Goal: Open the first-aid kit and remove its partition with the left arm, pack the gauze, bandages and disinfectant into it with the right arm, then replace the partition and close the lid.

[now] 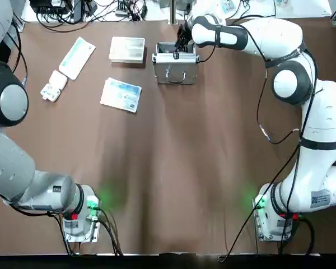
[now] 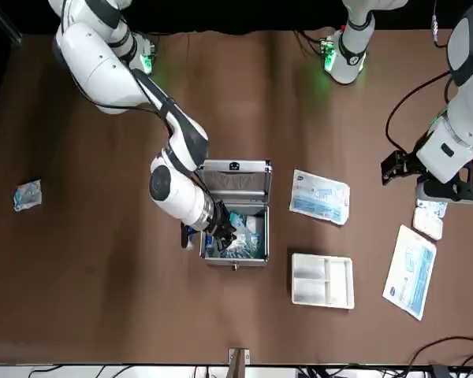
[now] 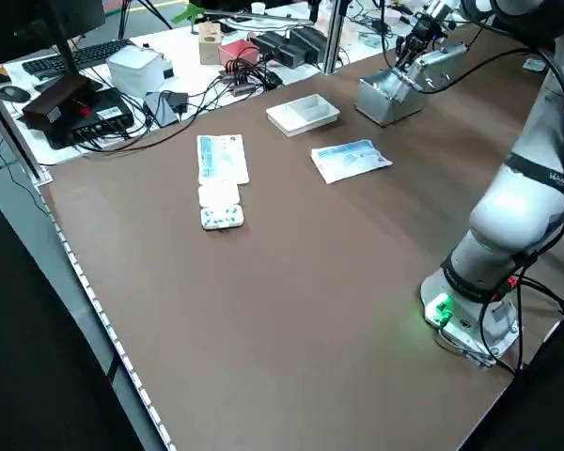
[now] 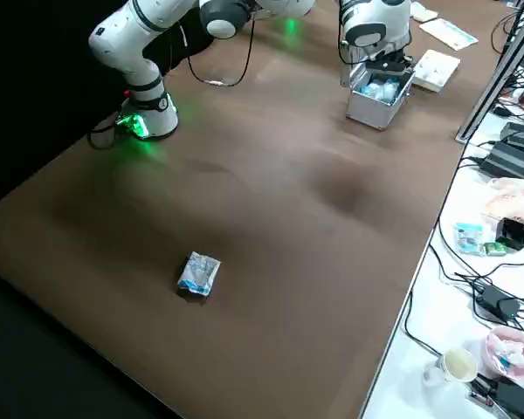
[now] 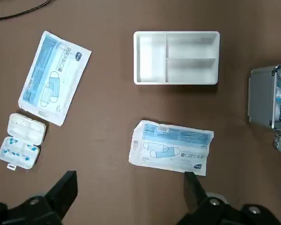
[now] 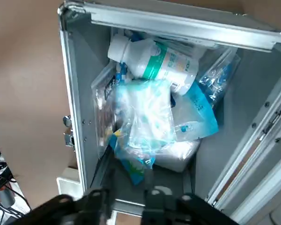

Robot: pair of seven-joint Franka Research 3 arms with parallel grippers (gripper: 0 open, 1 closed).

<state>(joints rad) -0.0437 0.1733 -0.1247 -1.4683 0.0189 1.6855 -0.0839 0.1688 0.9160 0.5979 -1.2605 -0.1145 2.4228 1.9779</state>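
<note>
Silver first-aid kit [image 2: 235,262]; cream partition [image 2: 322,281]; white disinfectant [image 6: 154,61], green-banded.

The brown table [image 1: 179,196] carries the open first-aid kit [image 1: 176,75] at far centre, the partition [image 1: 126,49] to its left, one mask packet [image 1: 121,94] nearer, another packet [image 1: 77,58] and a white pillbox [image 1: 54,86] farther left, and a small pouch [image 2: 27,195] right.

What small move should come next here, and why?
Probably lift the right gripper off the open first-aid kit toward the small packet: its fingers are apart and empty, while that packet lies outside, on the robot's right. The left gripper hovers left, open.
</note>
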